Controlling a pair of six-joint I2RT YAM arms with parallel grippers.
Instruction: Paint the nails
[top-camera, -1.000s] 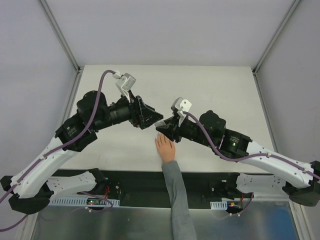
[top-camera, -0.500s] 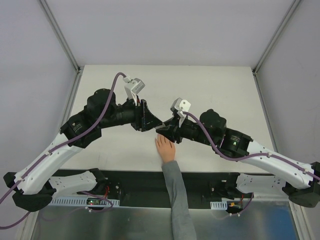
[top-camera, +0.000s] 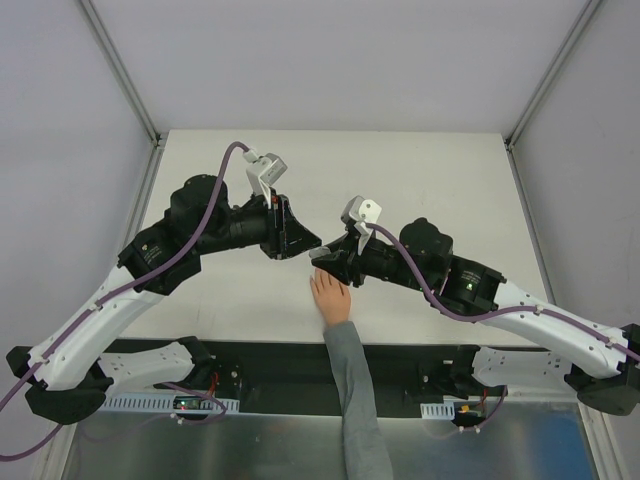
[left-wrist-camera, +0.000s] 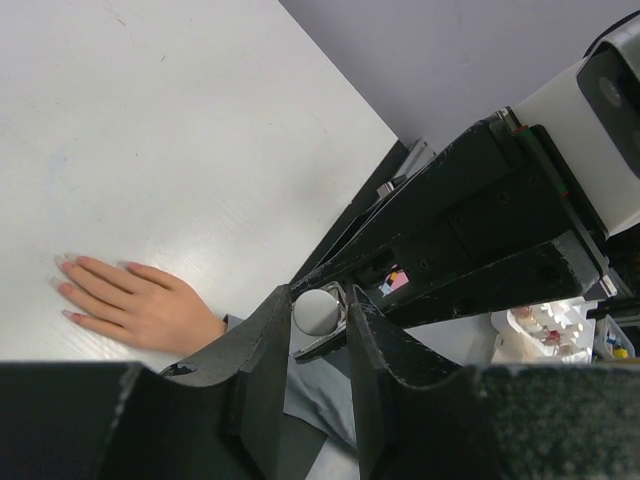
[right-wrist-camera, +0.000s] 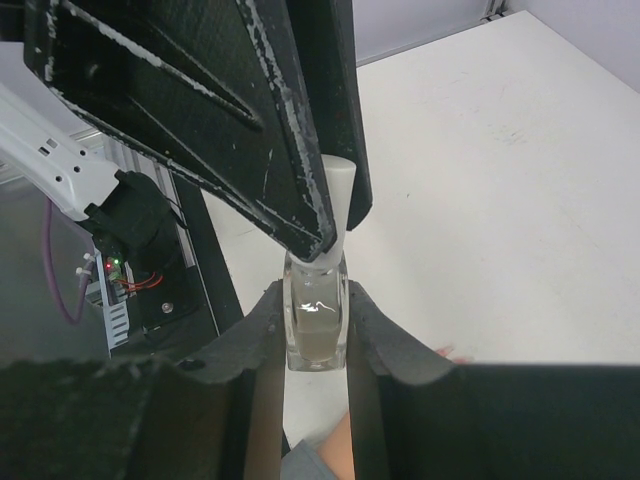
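A pale hand (top-camera: 330, 297) with a grey sleeve (top-camera: 352, 390) lies flat on the white table (top-camera: 420, 180), fingers together. Its pink nails (left-wrist-camera: 64, 275) show at the fingertips in the left wrist view. Just above the fingers, my right gripper (top-camera: 324, 258) is shut on a small clear bottle (right-wrist-camera: 316, 325), held upright over the hand (right-wrist-camera: 352, 442). My left gripper (top-camera: 311, 243) reaches in from the left, and its jaws stand narrowly on either side of the bottle's white cap (left-wrist-camera: 317, 311). Whether both pads press on the cap (right-wrist-camera: 341, 190) I cannot tell.
The two arms meet over the middle of the table near its front. A black strip (top-camera: 280, 362) with the arm bases runs along the near edge. A white tray of small bottles (left-wrist-camera: 545, 330) sits off the table. Grey walls enclose the other sides.
My left gripper has stayed at the bottle's cap and its jaws have narrowed around it. The right gripper, bottle and hand have stayed put.
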